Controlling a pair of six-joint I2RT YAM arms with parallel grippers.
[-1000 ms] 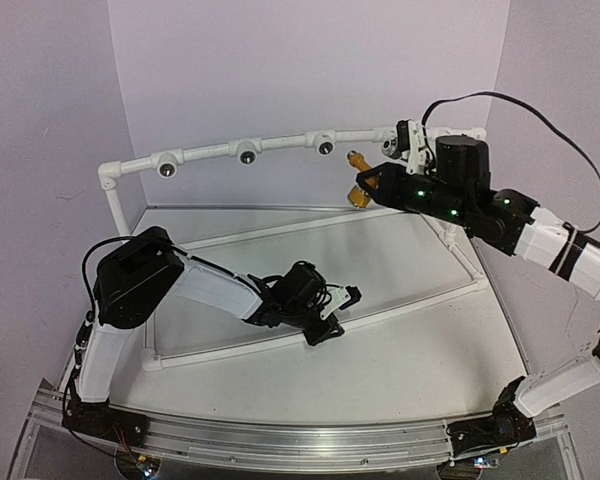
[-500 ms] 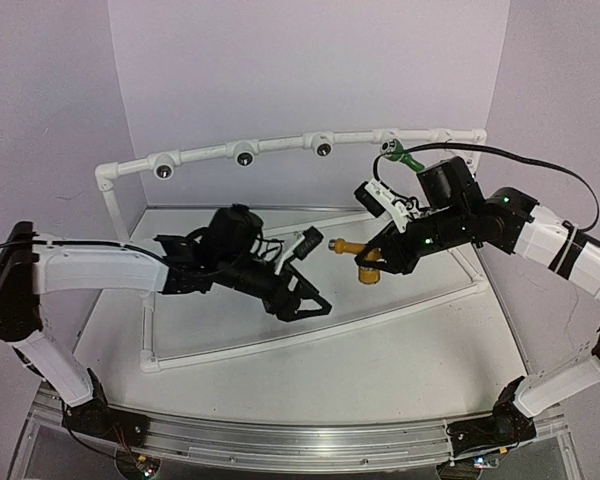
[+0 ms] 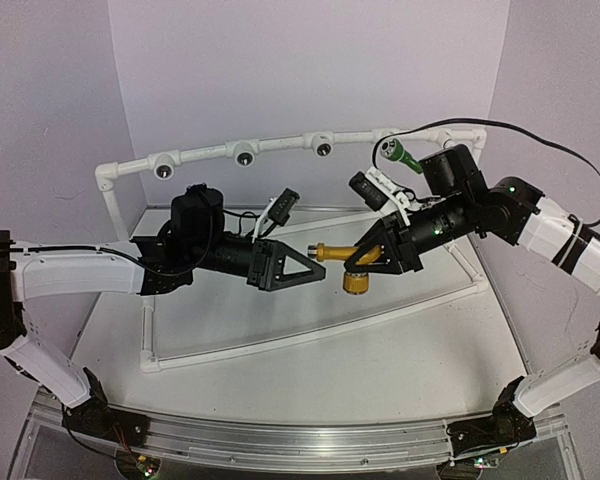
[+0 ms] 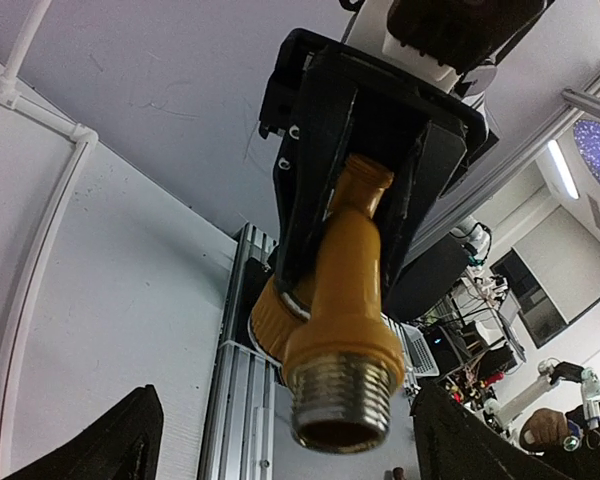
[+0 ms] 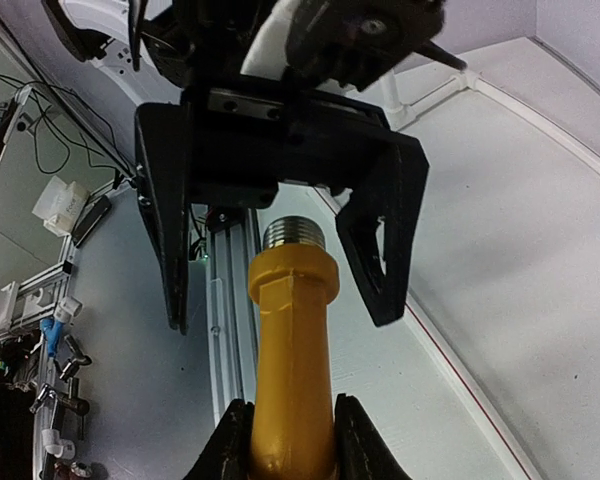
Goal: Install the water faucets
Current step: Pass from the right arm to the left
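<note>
My right gripper (image 3: 352, 258) is shut on the yellow-orange faucet (image 3: 332, 252) and holds it level above the table, its threaded end pointing at my left gripper (image 3: 315, 268). In the right wrist view my fingers (image 5: 225, 445) clamp the faucet body (image 5: 292, 350). The left gripper (image 5: 285, 315) stands open, its fingers on either side of the threaded end without touching it. In the left wrist view the threaded end (image 4: 342, 400) sits between my open left fingertips (image 4: 120, 440). The green faucet (image 3: 395, 153) sits in the white pipe frame (image 3: 280, 143) at the back right.
The pipe frame runs along the back with three dark round sockets (image 3: 244, 157) and bounds the white table on both sides. An aluminium rail (image 3: 300, 440) lies along the near edge. A black cable (image 3: 540, 140) loops over the right arm.
</note>
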